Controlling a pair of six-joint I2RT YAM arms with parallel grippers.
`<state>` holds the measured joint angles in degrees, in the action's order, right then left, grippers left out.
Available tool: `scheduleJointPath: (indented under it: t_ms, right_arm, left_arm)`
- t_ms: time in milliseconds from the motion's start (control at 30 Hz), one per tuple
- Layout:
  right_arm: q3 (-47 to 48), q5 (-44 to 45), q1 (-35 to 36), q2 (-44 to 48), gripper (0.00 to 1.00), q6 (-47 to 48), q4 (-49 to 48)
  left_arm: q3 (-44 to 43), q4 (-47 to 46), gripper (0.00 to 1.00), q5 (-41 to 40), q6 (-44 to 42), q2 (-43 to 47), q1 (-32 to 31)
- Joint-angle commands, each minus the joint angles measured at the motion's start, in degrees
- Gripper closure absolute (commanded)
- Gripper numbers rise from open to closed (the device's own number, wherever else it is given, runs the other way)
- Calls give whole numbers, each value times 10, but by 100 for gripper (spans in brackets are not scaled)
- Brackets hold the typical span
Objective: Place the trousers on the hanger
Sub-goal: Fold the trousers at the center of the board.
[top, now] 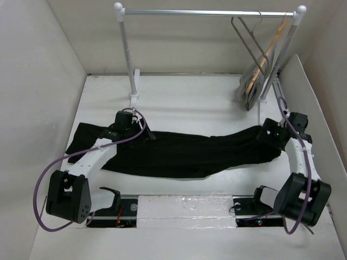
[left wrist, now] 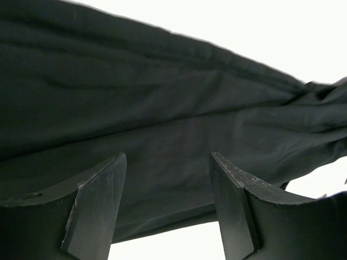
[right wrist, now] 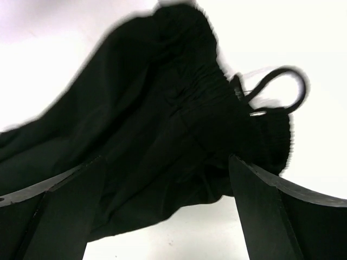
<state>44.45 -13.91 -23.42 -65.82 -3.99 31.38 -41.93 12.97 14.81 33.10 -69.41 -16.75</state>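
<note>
The left stands about half open, the right spread wide; the left claw [left wrist: 168,162] over a leg of the black trousers [top: 184,154] on the table [top: 190,103], the right claw [right wrist: 165,162] over their waistband [right wrist: 238,114]; the grey hanger [top: 244,39] hangs on the rail [top: 206,12], well beyond the right claw.

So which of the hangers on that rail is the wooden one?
The light brown wooden hanger, slanting nearest the right post of the rail; the grey hanger left of it is thin.

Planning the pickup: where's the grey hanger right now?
Top view, far right: the grey hanger hangs on the rail beside the wooden hanger, beyond the right gripper and clear of the trousers.
</note>
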Motion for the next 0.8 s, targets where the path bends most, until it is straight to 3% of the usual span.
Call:
scheduleJointPath:
  t_ms: [0, 33, 67, 133, 167, 267, 367, 700, 733, 767]
  right_arm:
    - [34, 102, 54, -17, 2, -27, 69]
    - [42, 164, 66, 1, 3, -42, 82]
    - [37, 159, 73, 60, 13, -45, 77]
    - [28, 150, 73, 73, 16, -50, 61]
    - [25, 144, 79, 75, 24, -49, 56]
    - [33, 118, 90, 10, 27, -44, 66]
    - [36, 163, 115, -27, 29, -59, 70]
    - [28, 178, 107, -49, 48, -52, 72]
    - [24, 176, 98, -48, 53, -45, 79]
    - [21, 174, 98, -42, 68, -41, 83]
  left_arm:
    - [23, -13, 42, 18, -18, 11, -2]
    - [25, -13, 42, 19, -22, 16, -2]
    - [34, -13, 42, 21, -27, 27, -2]
    - [37, -14, 42, 23, -29, 29, -7]
    - [44, -18, 42, 25, -28, 29, -7]
    - [45, -20, 42, 35, -25, 25, -14]
    - [41, -19, 42, 36, -24, 27, -20]
    - [32, -18, 43, 33, -27, 25, -20]
    - [32, -20, 43, 34, -26, 24, -20]
    - [31, -20, 43, 35, -24, 20, -20]
